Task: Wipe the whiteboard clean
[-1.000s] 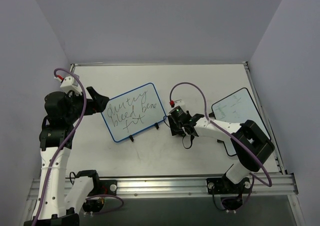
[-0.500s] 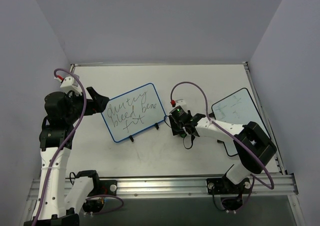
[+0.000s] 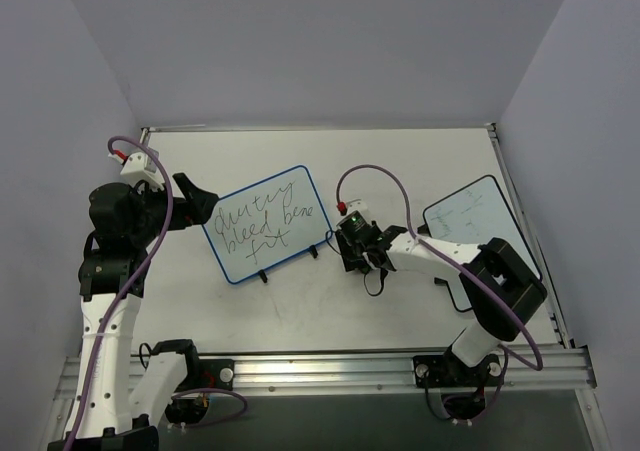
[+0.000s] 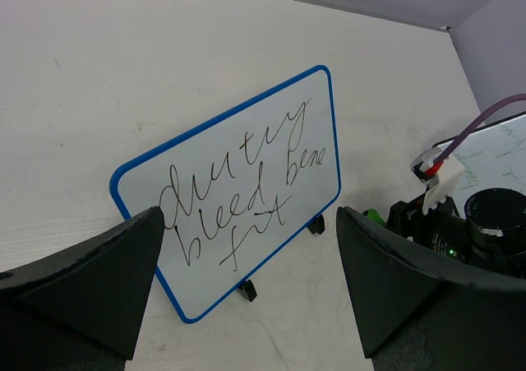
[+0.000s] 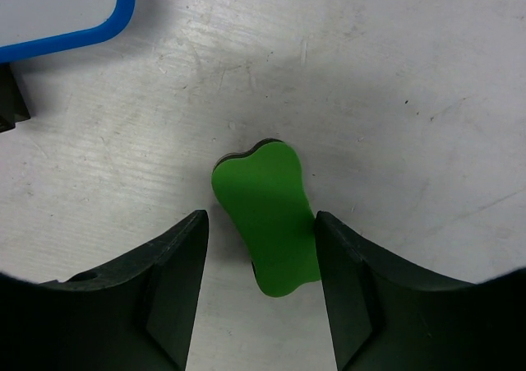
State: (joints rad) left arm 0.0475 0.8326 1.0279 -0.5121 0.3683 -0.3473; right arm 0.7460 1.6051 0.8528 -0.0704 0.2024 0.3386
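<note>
White table [image 3: 400, 161], lavender walls [image 3: 300, 41]: scribbled whiteboard [image 3: 267, 224] mid-table; right gripper [image 5: 261, 223] open astride green eraser [image 5: 267, 215]; left gripper [image 4: 246, 223] open, empty.

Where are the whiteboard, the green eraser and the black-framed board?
whiteboard [image 4: 238, 194], left wrist view, middle of the written face.
green eraser [image 5: 267, 215], right wrist view, middle of its top.
black-framed board [image 3: 468, 214], top external view, bare white face.

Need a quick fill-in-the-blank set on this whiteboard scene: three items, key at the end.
1. The whiteboard with the scribbles has a thin ___ frame.
2. The eraser lying between the open fingers of the right claw is ___.
3. The other board, far right in the top view, has a ___ frame.
Missing words: blue; green; black.
</note>
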